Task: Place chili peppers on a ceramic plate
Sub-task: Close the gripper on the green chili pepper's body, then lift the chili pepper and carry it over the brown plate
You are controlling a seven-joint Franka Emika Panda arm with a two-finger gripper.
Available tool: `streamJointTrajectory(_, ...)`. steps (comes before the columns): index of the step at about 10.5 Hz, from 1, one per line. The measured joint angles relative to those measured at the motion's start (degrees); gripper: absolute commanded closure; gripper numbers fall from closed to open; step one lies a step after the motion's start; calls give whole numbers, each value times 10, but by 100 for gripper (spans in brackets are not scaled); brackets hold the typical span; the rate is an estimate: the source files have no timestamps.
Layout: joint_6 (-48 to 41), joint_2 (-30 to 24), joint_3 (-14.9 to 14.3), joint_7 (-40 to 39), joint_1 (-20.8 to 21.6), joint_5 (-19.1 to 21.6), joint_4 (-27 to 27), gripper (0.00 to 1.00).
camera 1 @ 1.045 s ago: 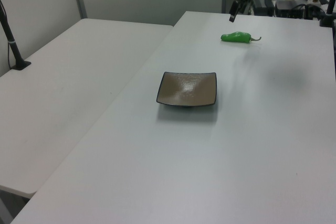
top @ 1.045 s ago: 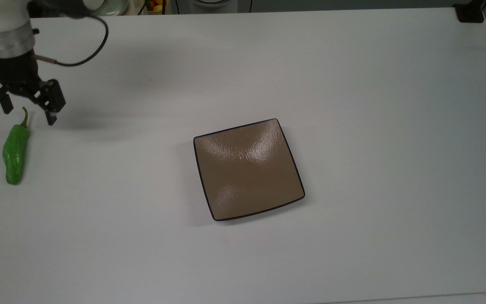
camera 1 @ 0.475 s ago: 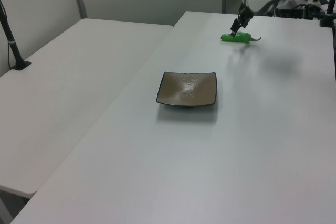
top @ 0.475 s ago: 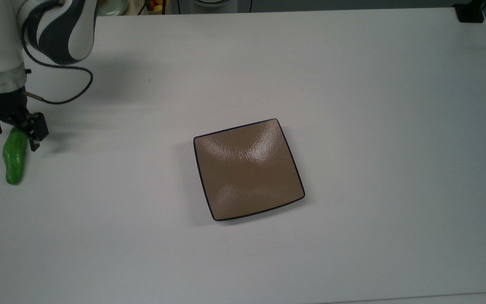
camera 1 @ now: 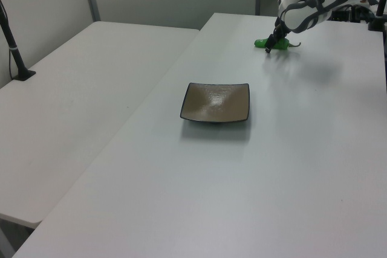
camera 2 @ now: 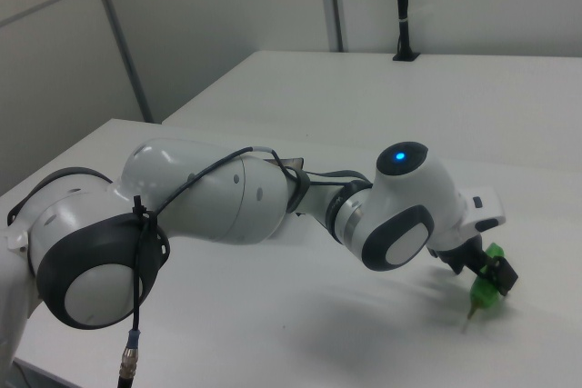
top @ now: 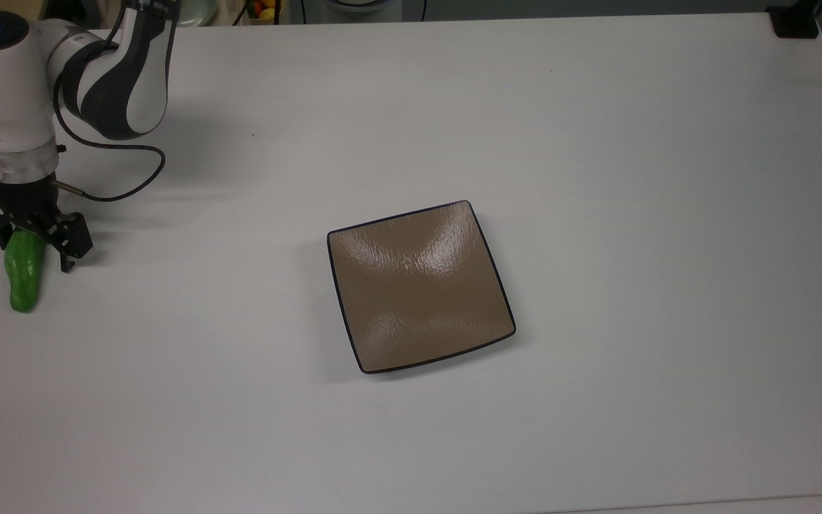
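The green chili pepper (top: 24, 282) lies on the white table at the top view's far left. Its stem end is covered by my gripper (top: 34, 251), which is low over the pepper and open, one finger on each side of its upper part. In the left view the gripper (camera 1: 273, 45) sits at the far end of the table with the pepper's tip (camera 1: 260, 43) poking out to its left. In the right view the pepper (camera 2: 485, 295) shows between the black fingers. The square brown ceramic plate (top: 422, 285) sits bare at mid-table, well apart, also seen as the plate (camera 1: 216, 102).
The arm's black cable (top: 122, 193) loops over the table beside the gripper. A black mount (top: 795, 21) sits at the top view's top right corner. A second white table (camera 1: 72, 107) with a black pole (camera 1: 15, 46) stands at the left view's left.
The gripper came down and forward from behind the pepper's stem and now straddles its upper part. The pepper and plate have not moved.
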Motion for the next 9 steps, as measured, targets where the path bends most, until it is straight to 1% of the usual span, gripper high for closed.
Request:
streamJointTrajectory(1, 0, 0, 0, 0, 0, 0, 1, 54)
streamJointTrajectory(2, 0, 1, 0, 0, 0, 0, 2, 69)
streamJointTrajectory(3, 0, 1, 0, -6, 0, 0, 3, 87)
streamJointTrajectory(4, 0, 1, 0, -12, 0, 0, 4, 94)
streamJointTrajectory(8, 0, -1, 2, -13, 0, 0, 11, 94)
streamJointTrajectory(9, -14, -7, 5, -11, 3, 0, 13, 94)
